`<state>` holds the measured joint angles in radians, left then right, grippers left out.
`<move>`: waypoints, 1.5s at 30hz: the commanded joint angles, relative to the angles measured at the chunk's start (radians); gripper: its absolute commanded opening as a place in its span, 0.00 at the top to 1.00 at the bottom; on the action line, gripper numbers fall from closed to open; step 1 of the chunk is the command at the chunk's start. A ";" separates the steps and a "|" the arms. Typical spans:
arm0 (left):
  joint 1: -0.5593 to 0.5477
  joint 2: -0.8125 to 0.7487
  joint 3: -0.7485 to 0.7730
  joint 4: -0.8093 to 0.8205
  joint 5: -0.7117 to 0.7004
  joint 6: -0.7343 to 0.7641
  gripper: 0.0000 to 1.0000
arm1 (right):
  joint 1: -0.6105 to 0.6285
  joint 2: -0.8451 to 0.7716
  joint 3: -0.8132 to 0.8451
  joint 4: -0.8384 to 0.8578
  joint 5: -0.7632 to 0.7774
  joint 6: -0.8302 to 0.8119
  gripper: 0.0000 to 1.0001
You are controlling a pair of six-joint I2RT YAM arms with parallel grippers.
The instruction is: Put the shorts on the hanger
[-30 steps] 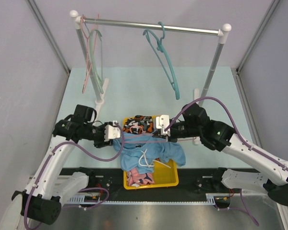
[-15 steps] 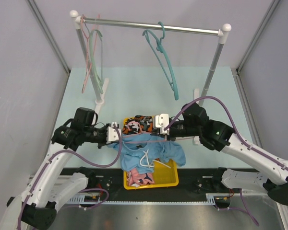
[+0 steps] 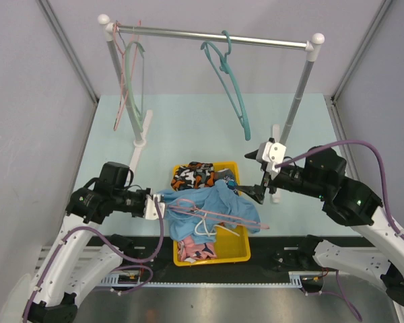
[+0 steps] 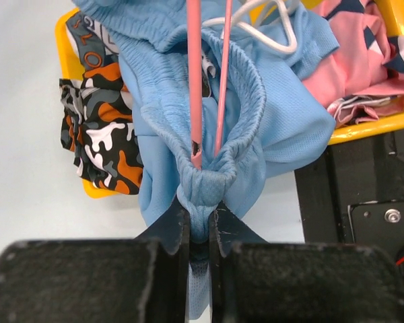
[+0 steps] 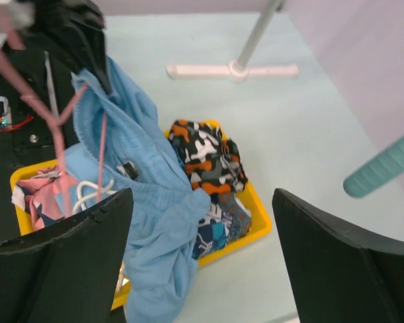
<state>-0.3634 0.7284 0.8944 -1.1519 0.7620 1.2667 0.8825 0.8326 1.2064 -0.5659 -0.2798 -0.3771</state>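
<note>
The light blue shorts (image 3: 212, 202) hang over the yellow basket (image 3: 232, 252), their white drawstring (image 4: 269, 33) dangling. My left gripper (image 3: 156, 205) is shut on the bunched waistband (image 4: 200, 182). The thin pink hanger (image 3: 215, 214) lies slanted across the shorts. In the left wrist view its two wires (image 4: 194, 81) run into the waistband fold just ahead of the jaws. My right gripper (image 3: 259, 180) stands wide open to the right of the basket, holding nothing. In its wrist view the shorts (image 5: 141, 182) and hanger (image 5: 54, 121) are well ahead of its fingers (image 5: 60, 262).
A clothes rail (image 3: 209, 35) at the back carries a teal hanger (image 3: 232, 87) and, at the left end, pale green and pink ones (image 3: 131, 74). Its right post (image 3: 293, 114) rises beside my right gripper. Orange-black patterned shorts (image 3: 192, 175) and a pink garment (image 3: 198, 250) lie in the basket.
The right gripper opened, let go and drew back to the right. The left gripper closed on the waistband and shifted nearer. The shorts' right side and the hanger sagged onto the basket.
</note>
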 commanded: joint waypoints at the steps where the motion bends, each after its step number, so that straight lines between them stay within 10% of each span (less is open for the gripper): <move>1: -0.023 -0.012 0.029 -0.058 0.046 0.172 1.00 | -0.057 0.112 0.019 -0.140 -0.028 0.083 0.16; 8: -0.063 0.014 0.066 -0.086 0.014 0.168 1.00 | -0.057 0.351 0.088 -0.152 -0.075 0.037 0.28; 19: -0.086 0.011 0.064 -0.074 0.002 0.114 1.00 | -0.020 0.606 0.174 -0.126 -0.001 -0.109 0.22; 32: -0.088 0.002 0.052 -0.035 -0.021 0.063 1.00 | -0.080 0.662 0.124 -0.264 0.007 -0.164 0.27; 35: -0.088 -0.007 0.040 -0.022 -0.024 0.053 1.00 | -0.097 0.640 0.104 -0.282 0.001 -0.171 0.42; 40: -0.088 -0.012 0.029 0.014 -0.029 0.011 1.00 | -0.105 0.605 0.096 -0.305 -0.036 -0.183 0.96; 45: -0.086 0.003 0.038 0.032 -0.041 -0.066 1.00 | -0.128 0.507 0.093 -0.327 -0.091 -0.200 1.00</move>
<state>-0.4435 0.7261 0.9230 -1.1656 0.7074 1.2739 0.7753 1.4502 1.2949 -0.8673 -0.3145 -0.5549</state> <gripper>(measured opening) 0.084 0.008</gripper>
